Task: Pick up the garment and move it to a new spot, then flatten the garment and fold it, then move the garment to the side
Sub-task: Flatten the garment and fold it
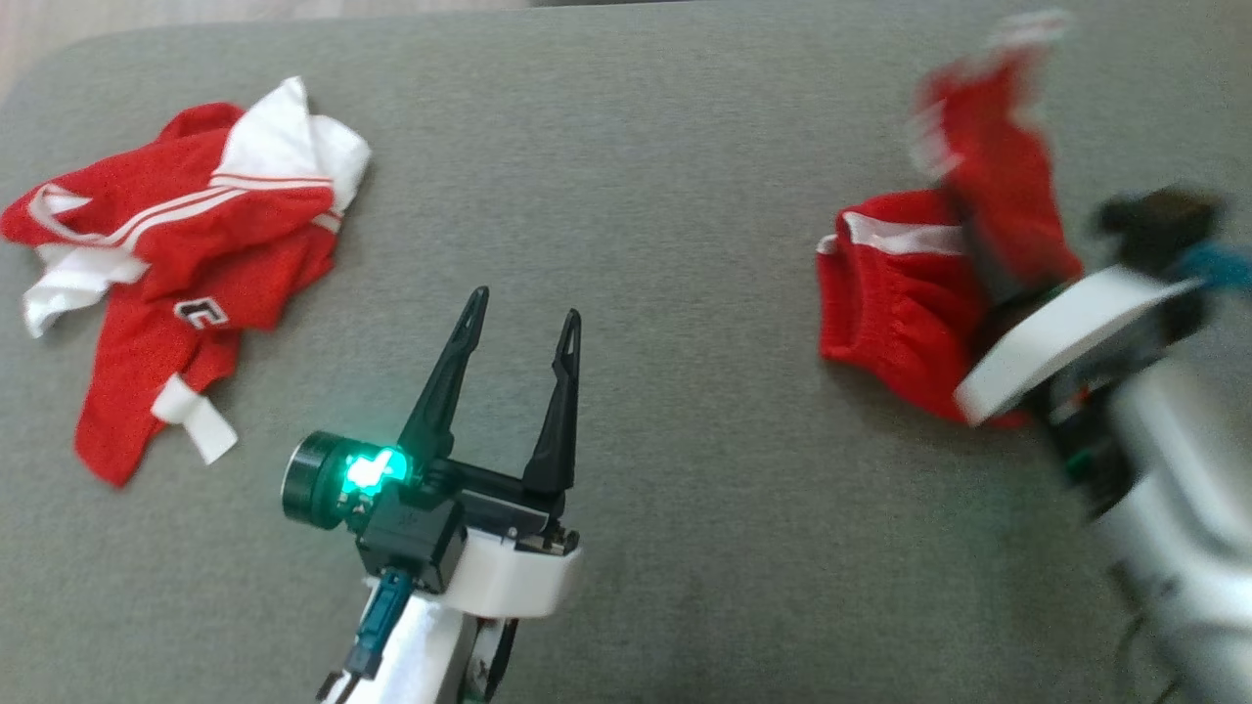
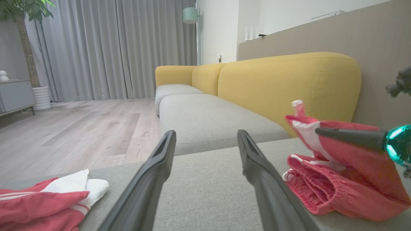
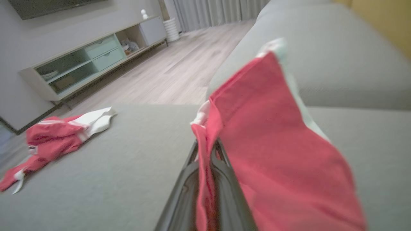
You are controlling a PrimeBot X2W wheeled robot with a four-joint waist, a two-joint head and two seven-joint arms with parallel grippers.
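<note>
Red shorts with white trim (image 1: 900, 293) lie bunched at the right of the grey cushion (image 1: 685, 147). One end of the shorts (image 3: 273, 144) is lifted off the surface, and my right gripper (image 3: 207, 146) is shut on that fabric, which drapes over its fingers. From the left wrist view, one dark finger of the right gripper (image 2: 350, 136) presses into the raised shorts (image 2: 337, 189). The right arm is blurred in the head view. My left gripper (image 1: 525, 304) is open and holds nothing, low over the middle of the cushion (image 2: 208, 192), well left of the shorts.
A crumpled red and white jersey (image 1: 196, 244) lies at the cushion's far left (image 2: 38, 205) (image 3: 54, 134). A yellow sofa back (image 2: 289, 83) rises beyond the cushion, wood floor (image 2: 80, 128) lies past its far edge, and a low cabinet (image 3: 86, 61) stands by the wall.
</note>
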